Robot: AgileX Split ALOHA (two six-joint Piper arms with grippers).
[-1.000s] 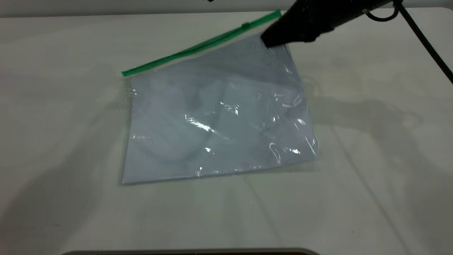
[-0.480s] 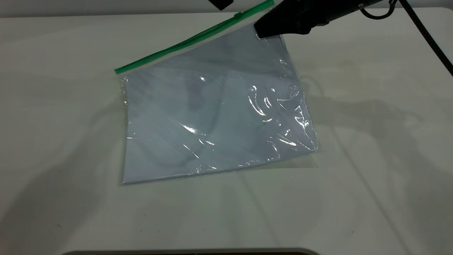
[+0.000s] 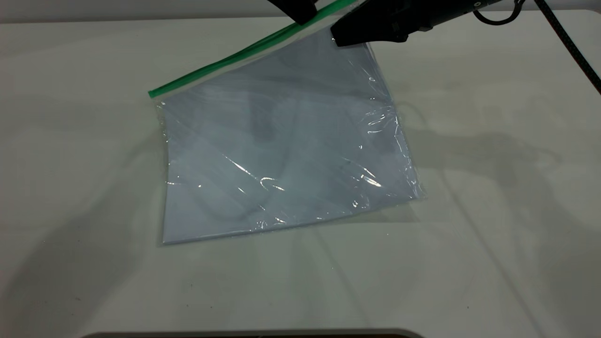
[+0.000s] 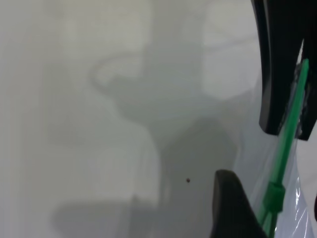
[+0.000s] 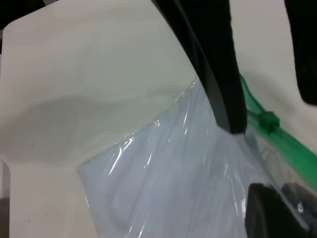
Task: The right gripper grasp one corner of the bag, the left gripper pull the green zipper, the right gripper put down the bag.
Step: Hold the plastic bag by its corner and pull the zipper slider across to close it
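**A bare robot test bench**

This looks like a lab or test setup: a plain off-white surface [image 3: 493, 225] with rounded corners, marked by faint smudges and specks, against a pale wall [image 3: 141, 8]. A black braided cable [image 3: 570, 44] trails across one corner.

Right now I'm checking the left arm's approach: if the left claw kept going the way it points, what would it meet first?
Probably the green zipper: the left claw comes down over it, open, near the slider tab, beside the right claw holding the bag. Depth is unclear.
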